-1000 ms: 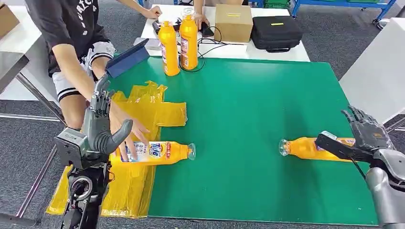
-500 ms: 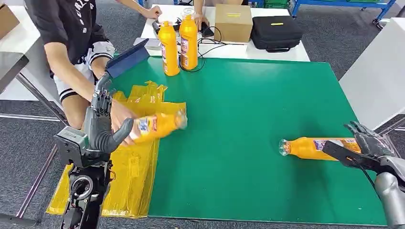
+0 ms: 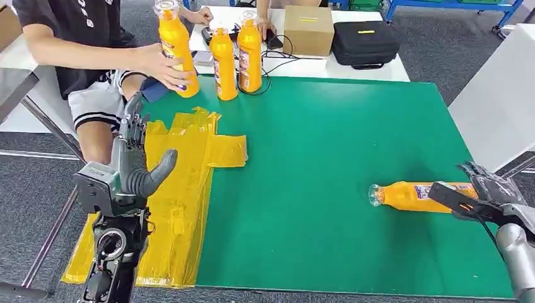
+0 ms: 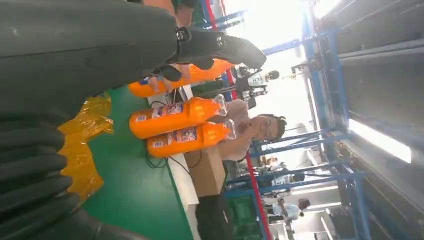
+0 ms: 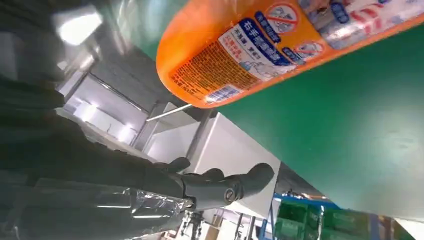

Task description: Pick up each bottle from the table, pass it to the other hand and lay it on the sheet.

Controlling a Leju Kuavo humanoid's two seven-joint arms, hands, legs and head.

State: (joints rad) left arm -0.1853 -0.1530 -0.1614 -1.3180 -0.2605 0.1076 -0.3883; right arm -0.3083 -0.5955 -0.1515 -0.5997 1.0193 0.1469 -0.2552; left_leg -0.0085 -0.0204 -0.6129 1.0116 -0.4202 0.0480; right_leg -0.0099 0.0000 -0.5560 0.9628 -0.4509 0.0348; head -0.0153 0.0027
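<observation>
From my station I see the lying bottle (image 3: 416, 196) on the green table (image 3: 328, 164), well to the right of the yellow sheet (image 3: 183, 183), its base just beside my right hand (image 3: 486, 192), which is open and holds nothing. My left hand (image 3: 135, 164) hangs open over the sheet. I judge the bottle stiff, smooth, fairly heavy and apt to roll, so I would grip its labelled middle.

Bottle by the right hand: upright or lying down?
Lying down. The bottle rests on its side on the green table, cap away from the right hand.
</observation>
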